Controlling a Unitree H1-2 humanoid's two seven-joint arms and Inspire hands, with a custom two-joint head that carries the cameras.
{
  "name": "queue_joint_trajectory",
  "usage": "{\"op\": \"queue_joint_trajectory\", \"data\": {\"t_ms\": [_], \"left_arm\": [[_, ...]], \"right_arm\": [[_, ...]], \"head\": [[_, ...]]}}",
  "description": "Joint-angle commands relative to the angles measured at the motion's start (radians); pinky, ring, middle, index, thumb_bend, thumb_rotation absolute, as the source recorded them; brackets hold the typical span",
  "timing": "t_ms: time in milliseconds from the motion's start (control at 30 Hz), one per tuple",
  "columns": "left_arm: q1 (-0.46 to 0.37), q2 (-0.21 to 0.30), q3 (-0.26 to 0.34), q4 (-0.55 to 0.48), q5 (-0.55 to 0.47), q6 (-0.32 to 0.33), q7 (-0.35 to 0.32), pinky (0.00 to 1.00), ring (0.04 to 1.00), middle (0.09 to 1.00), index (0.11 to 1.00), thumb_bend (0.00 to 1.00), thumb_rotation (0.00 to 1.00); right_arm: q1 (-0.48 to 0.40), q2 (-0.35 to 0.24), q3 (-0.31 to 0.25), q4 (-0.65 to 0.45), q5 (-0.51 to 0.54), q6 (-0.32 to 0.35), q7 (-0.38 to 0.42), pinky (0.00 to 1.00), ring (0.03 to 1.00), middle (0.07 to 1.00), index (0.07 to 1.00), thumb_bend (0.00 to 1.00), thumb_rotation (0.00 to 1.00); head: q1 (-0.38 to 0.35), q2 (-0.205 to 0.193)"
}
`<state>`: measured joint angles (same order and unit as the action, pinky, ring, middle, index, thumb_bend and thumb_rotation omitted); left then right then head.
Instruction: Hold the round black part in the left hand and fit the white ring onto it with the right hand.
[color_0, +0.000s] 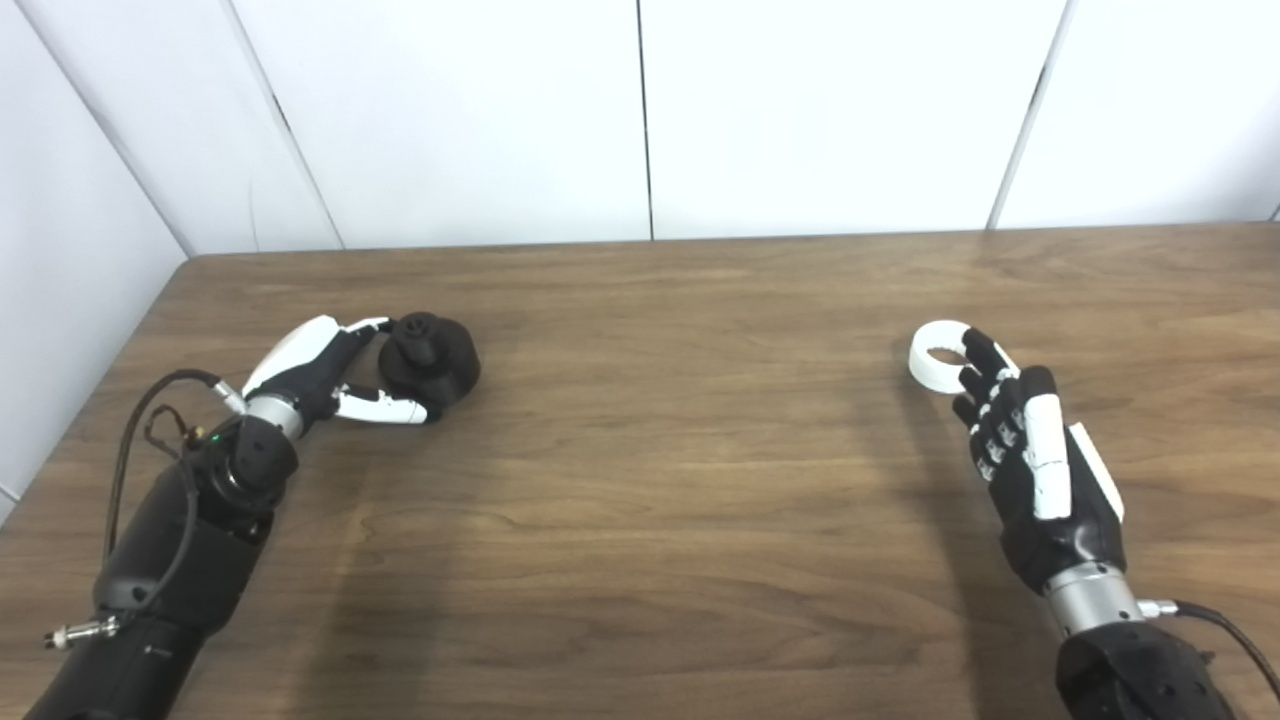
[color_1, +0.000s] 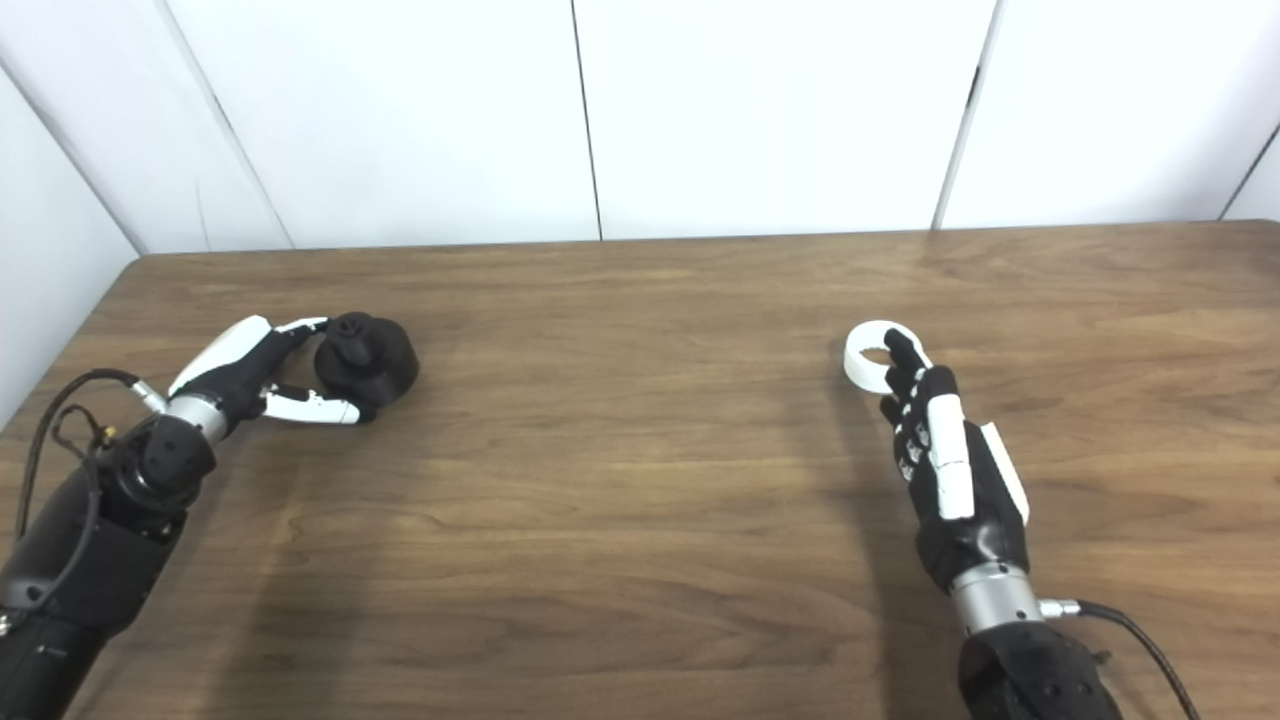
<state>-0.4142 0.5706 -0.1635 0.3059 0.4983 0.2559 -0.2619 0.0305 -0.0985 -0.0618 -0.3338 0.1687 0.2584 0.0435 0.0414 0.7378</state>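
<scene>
The round black part (color_0: 432, 358), a squat cylinder with a knob on top, rests on the wooden table (color_0: 660, 420) at the left. My left hand (color_0: 320, 375) lies beside it, fingers on its far side and thumb on its near side, spread around its left half, with the tips touching or nearly touching it. The white ring (color_0: 938, 355) lies flat on the table at the right. My right hand (color_0: 1020, 440) is stretched out with its fingers apart, and the fingertips (color_0: 978, 348) lie over the ring's near right edge. It holds nothing. Both also show in the right eye view: the black part (color_1: 368, 362) and the ring (color_1: 868, 358).
White wall panels (color_0: 640, 110) stand behind the table's far edge. The table's left edge runs close by my left arm. Cables trail from both wrists, left (color_0: 150, 400) and right (color_0: 1220, 625).
</scene>
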Motion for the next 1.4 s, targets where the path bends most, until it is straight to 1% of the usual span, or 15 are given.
{"op": "queue_joint_trajectory", "data": {"t_ms": [0,100,333,500,600,700,800,867,967,1167,1367], "left_arm": [[-0.061,0.023,0.005,-0.013,0.013,-0.024,0.030,0.98,1.000,0.964,0.897,0.96,0.40],[-0.066,0.026,-0.005,-0.011,0.025,-0.027,0.028,0.97,1.000,0.963,0.898,0.96,0.41],[-0.073,0.025,-0.013,0.000,0.033,-0.043,0.039,0.95,1.000,0.959,0.894,0.96,0.40],[-0.074,0.018,-0.011,0.014,0.039,-0.076,0.073,0.92,1.000,0.940,0.845,0.91,0.36],[-0.073,0.016,-0.008,0.017,0.031,-0.086,0.084,0.91,1.000,0.940,0.818,0.86,0.31],[-0.073,0.018,-0.012,0.019,0.036,-0.097,0.087,0.91,0.999,0.936,0.793,0.83,0.29],[-0.071,0.020,-0.012,0.017,0.041,-0.109,0.094,0.90,0.985,0.924,0.727,0.80,0.27],[-0.068,0.021,-0.014,0.012,0.049,-0.115,0.104,0.90,0.979,0.916,0.703,0.79,0.26],[-0.064,0.021,-0.013,0.006,0.053,-0.122,0.114,0.90,0.977,0.911,0.690,0.77,0.25],[-0.059,0.013,-0.001,0.014,0.052,-0.162,0.144,0.88,0.965,0.895,0.666,0.77,0.24],[-0.051,0.009,0.005,0.003,0.052,-0.159,0.145,0.89,0.971,0.900,0.660,0.76,0.24]], "right_arm": [[-0.004,-0.003,-0.001,-0.030,0.009,-0.019,0.013,1.00,1.000,0.991,0.939,0.61,1.00],[-0.002,0.000,0.000,-0.029,0.013,-0.018,0.014,1.00,1.000,0.992,0.938,0.61,1.00],[0.003,0.002,0.003,-0.028,0.008,-0.024,0.011,1.00,1.000,0.988,0.937,0.62,1.00],[0.006,0.000,0.000,-0.029,0.011,-0.026,0.013,1.00,1.000,0.988,0.939,0.63,1.00],[0.007,-0.001,-0.001,-0.028,0.013,-0.025,0.014,1.00,1.000,0.991,0.936,0.63,1.00],[0.005,-0.002,-0.001,-0.026,0.012,-0.027,0.015,1.00,1.000,0.989,0.934,0.63,1.00],[0.002,-0.002,0.000,-0.027,0.011,-0.024,0.014,1.00,1.000,0.987,0.935,0.63,1.00],[0.000,-0.002,0.000,-0.027,0.008,-0.023,0.013,1.00,1.000,0.985,0.936,0.63,1.00],[-0.001,-0.003,0.001,-0.025,0.008,-0.022,0.014,1.00,1.000,0.983,0.936,0.63,1.00],[-0.004,-0.003,0.005,-0.025,0.005,-0.017,0.014,1.00,1.000,0.983,0.939,0.64,1.00],[-0.010,-0.003,0.004,-0.020,0.011,-0.015,0.018,1.00,1.000,0.982,0.937,0.62,1.00]], "head": [[0.001,0.000],[0.000,-0.001],[-0.004,-0.005],[-0.001,-0.006],[0.000,-0.005],[0.000,-0.005],[0.002,-0.004],[0.003,-0.004],[0.004,-0.004],[0.004,-0.003],[0.008,-0.001]]}}
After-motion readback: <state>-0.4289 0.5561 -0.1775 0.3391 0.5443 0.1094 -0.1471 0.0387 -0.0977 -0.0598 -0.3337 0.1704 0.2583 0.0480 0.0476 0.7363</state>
